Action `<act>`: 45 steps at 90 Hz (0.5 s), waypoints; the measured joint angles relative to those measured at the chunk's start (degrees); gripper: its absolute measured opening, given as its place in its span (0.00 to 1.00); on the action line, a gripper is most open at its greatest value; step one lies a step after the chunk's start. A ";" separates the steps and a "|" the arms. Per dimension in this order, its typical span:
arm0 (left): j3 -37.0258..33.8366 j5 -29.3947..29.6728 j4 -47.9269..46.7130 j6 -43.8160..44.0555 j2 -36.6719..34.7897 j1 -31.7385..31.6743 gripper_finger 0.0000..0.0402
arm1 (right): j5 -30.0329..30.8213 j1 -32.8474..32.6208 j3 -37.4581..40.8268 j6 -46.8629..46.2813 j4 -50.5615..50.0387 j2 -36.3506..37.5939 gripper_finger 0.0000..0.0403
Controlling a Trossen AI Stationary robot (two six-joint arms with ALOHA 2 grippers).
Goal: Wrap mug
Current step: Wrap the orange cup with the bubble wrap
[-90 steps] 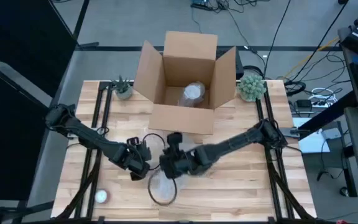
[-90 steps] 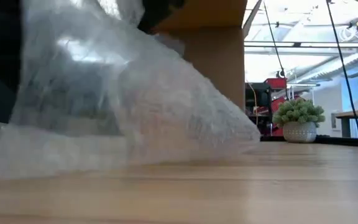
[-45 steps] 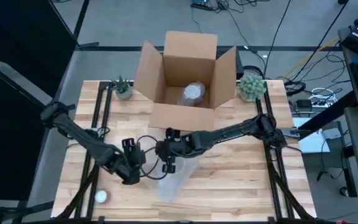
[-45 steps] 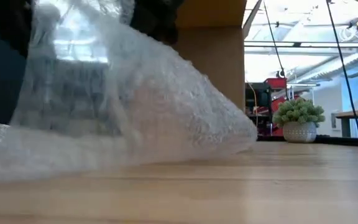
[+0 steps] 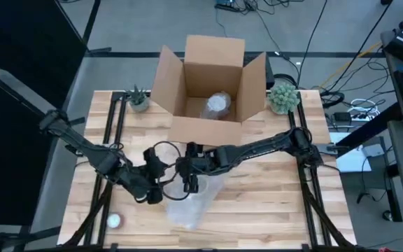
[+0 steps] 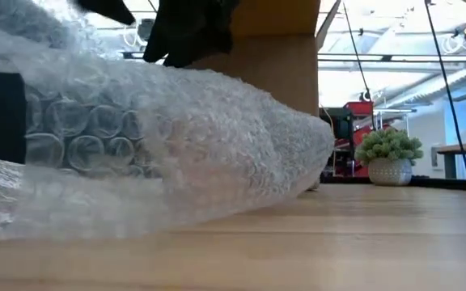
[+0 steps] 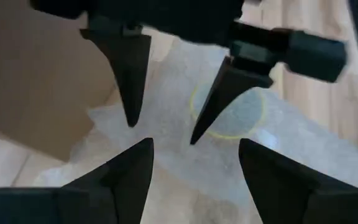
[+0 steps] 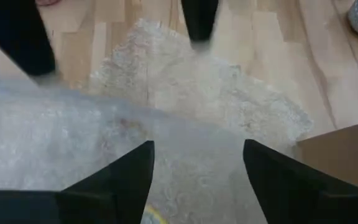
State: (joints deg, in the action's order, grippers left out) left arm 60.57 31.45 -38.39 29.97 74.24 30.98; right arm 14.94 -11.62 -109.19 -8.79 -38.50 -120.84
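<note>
A sheet of clear bubble wrap [image 5: 191, 203] lies bunched on the wooden table, near its middle. Through the wrap a round yellowish rim [image 7: 229, 113] shows, which is the mug underneath; the rest of the mug is hidden. My right gripper [image 5: 191, 183] stands open just over the wrap's far end, fingers pointing down. My left gripper [image 5: 156, 190] is open beside the wrap's left edge and faces the right gripper [image 7: 163, 130]. In the low view the wrap [image 6: 160, 145] is a long low mound resting on the tabletop.
An open cardboard box [image 5: 208, 87] stands at the table's far middle with a wrapped bundle [image 5: 217, 103] inside. Small potted plants sit at the far left [image 5: 137, 99] and far right [image 5: 283, 96]. A small white object [image 5: 114, 221] lies at the near left corner.
My right gripper has opened and let go of the bubble wrap, drawing a little toward the far edge. The raised part of the wrap has dropped and folded over the mug, so the mound now lies lower and longer. My left gripper has stayed open beside it.
</note>
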 joint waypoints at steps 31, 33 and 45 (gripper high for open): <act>-0.06 -1.41 -0.22 -0.47 8.43 -1.77 0.56 | -0.32 -0.78 0.00 -1.40 -6.48 4.05 0.57; -0.06 -1.39 -0.22 -0.47 8.66 -1.77 0.56 | -0.31 -0.95 0.00 -2.25 -7.75 4.59 0.57; -0.11 -1.41 -0.28 -0.78 8.90 -1.77 0.56 | -0.04 -2.42 -0.04 -7.94 -15.07 5.72 0.57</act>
State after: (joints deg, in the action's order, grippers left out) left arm 60.47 30.04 -38.67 29.19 83.13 29.21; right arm 14.89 -14.04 -109.23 -16.73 -53.58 -115.12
